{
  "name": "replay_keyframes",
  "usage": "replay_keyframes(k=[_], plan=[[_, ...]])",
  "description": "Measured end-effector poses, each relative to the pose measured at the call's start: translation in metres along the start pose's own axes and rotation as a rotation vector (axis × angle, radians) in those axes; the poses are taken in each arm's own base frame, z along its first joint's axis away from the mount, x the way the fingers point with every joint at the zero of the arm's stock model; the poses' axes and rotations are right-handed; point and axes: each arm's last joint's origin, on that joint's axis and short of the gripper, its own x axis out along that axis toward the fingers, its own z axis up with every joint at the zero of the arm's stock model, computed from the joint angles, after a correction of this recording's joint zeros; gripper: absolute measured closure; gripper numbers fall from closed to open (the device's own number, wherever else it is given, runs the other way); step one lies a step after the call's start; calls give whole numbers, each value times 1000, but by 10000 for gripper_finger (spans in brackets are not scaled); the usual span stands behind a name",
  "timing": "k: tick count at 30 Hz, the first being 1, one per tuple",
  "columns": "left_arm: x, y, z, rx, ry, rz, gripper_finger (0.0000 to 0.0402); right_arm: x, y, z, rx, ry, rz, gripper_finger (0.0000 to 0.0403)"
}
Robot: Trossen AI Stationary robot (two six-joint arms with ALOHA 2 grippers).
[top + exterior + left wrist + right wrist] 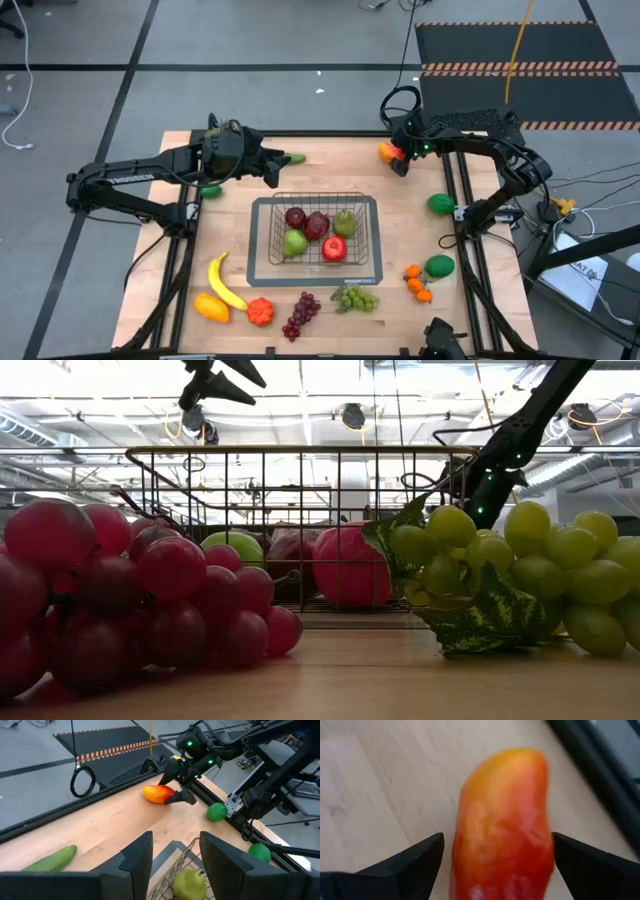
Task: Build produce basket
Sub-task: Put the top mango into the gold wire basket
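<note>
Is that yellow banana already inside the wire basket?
No, the banana lies on the wooden table, outside the basket and off its left front corner.

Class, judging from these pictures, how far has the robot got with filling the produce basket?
Done: five fruits lie in the basket. In hand: the right hand, open, straddles the mango, not yet gripped. Left: banana, both grape bunches and other pieces remain on the table.

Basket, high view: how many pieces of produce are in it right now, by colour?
Dark red fruits: 2
Bright red apple: 1
Green pears: 2
Total in the basket: 5
</note>
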Motion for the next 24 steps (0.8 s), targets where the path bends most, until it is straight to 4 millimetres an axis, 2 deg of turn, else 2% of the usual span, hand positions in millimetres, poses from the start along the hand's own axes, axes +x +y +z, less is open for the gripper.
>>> replay_keyframes(k=[5,10,24], plan=[[0,0,0,23,4,-6,238,10,-2,-4,4,47,-33,64],[0,-1,0,34,17,-28,238,11,-2,-4,8,48,-34,65],[0,-1,-1,57,23,-34,238,0,-2,1,51,4,-52,121]])
